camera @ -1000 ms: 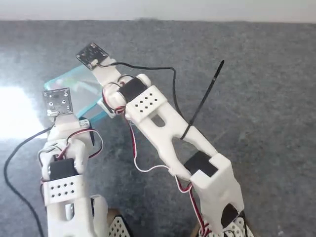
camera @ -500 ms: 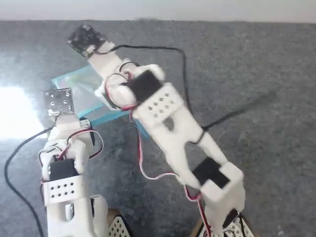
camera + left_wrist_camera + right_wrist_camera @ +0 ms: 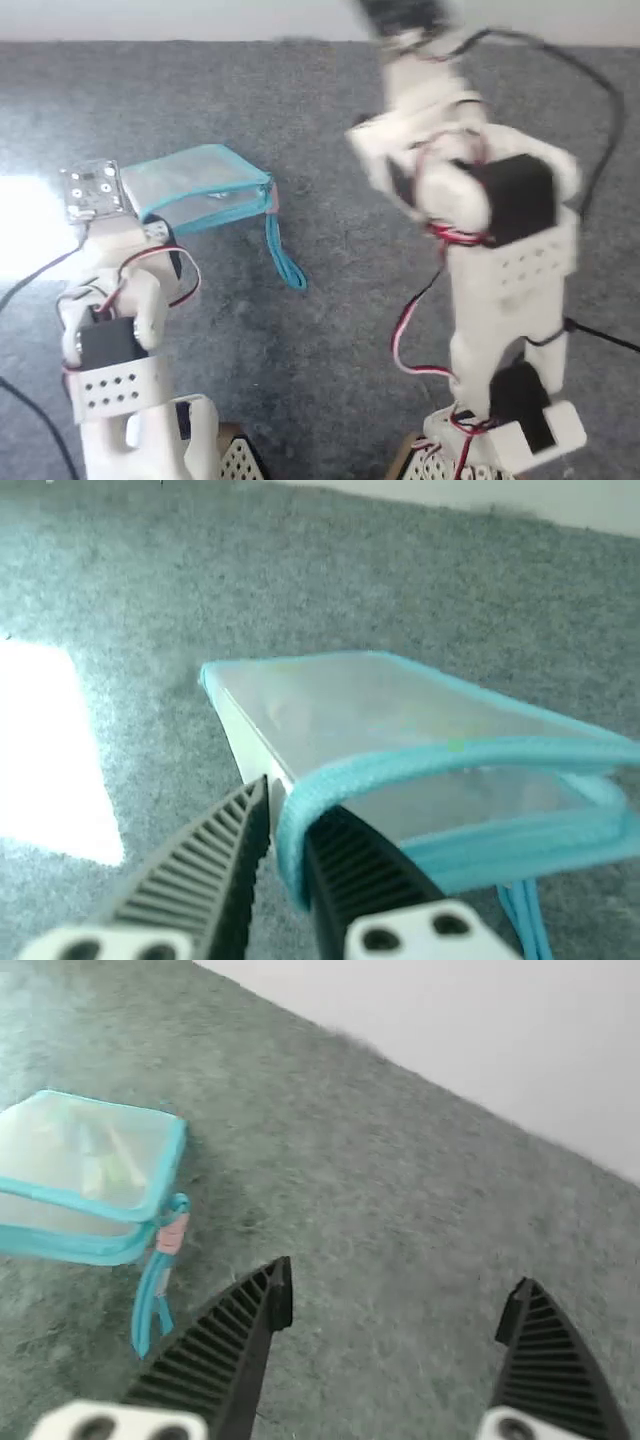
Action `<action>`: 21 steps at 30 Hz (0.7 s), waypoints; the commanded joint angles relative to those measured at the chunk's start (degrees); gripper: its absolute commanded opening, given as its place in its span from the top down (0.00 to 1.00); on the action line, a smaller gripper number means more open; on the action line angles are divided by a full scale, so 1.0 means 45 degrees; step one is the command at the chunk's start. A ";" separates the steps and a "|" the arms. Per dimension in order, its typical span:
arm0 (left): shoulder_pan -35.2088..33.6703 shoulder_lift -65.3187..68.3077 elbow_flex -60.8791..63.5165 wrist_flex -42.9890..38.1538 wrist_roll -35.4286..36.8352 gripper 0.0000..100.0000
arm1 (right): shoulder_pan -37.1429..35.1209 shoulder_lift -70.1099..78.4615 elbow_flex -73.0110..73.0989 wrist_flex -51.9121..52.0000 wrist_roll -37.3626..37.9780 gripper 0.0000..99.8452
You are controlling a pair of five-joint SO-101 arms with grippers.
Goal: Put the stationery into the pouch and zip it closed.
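Honestly, my left gripper (image 3: 288, 805) was pinching the pouch (image 3: 400, 710) rim, right gripper (image 3: 404, 1275) gaped empty; I figured a firm pinch mattered for zipping.

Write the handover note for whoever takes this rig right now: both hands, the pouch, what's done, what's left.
Left hand: shut on the teal edge of the pouch, at the end away from the strap.
Right hand: open and empty, up above the table, apart from the pouch.
Pouch: held up off the grey table by the left hand, with the strap hanging from it.
Done: the stationery appears to be inside; pale shapes show through the clear side.
Left: I cannot tell whether the zip is fully shut. Check it, probably with the right hand, close it if needed, then let go.
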 commanded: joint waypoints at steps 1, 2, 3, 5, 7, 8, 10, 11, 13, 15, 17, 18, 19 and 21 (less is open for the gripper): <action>0.0078 -0.0215 -0.2217 0.0449 0.0176 0.99 | 0.0830 -0.0479 0.1758 -0.0400 0.0254 0.67; 0.0039 -0.0215 -0.2725 0.0664 0.0176 0.99 | 0.0791 -0.0557 0.2657 -0.0830 0.0567 0.67; 0.0020 -0.0215 -0.3233 0.0899 0.0176 0.99 | 0.0791 -0.0635 0.3556 -0.1280 0.0781 0.67; 0.0000 -0.0215 -0.4249 0.1348 0.0195 0.99 | 0.0772 -0.0752 0.5040 -0.2276 0.0938 0.69; 0.0000 -0.0215 -0.5226 0.1817 0.0195 0.99 | 0.0869 -0.1045 0.6505 -0.3389 0.0938 0.72; 0.0000 -0.0215 -0.5636 0.2012 0.0195 0.99 | 0.0869 -0.1280 0.7424 -0.4073 0.0938 0.73; 0.0000 -0.0195 -0.6261 0.2266 0.0195 0.99 | 0.0752 -0.1924 0.9455 -0.5636 0.1016 0.74; 0.0000 -0.0176 -0.6515 0.2344 0.0195 0.99 | 0.0615 -0.2295 1.0589 -0.6437 0.1035 0.74; 0.0000 -0.0117 -0.6926 0.2344 0.0195 0.99 | 0.0361 -0.3077 1.2796 -0.7902 0.1055 0.73; 0.0000 -0.0098 -0.7199 0.2344 0.0195 0.99 | -0.0088 -0.3780 1.5043 -0.9504 0.1055 0.70; 0.0000 -0.0098 -0.7355 0.2344 0.0195 0.99 | -0.0615 -0.4484 1.7074 -1.1087 0.0957 0.69; 0.0000 -0.0098 -0.7355 0.2344 0.0195 0.99 | -0.0889 -0.4796 1.7934 -1.1829 0.0957 0.68; 0.0000 -0.0098 -0.7375 0.2344 0.0195 0.99 | -0.1065 -0.5050 1.8559 -1.2454 0.0957 0.68; 0.0000 -0.0098 -0.7355 0.2364 0.0195 0.99 | -0.1221 -0.5597 1.9399 -1.3333 0.0938 0.68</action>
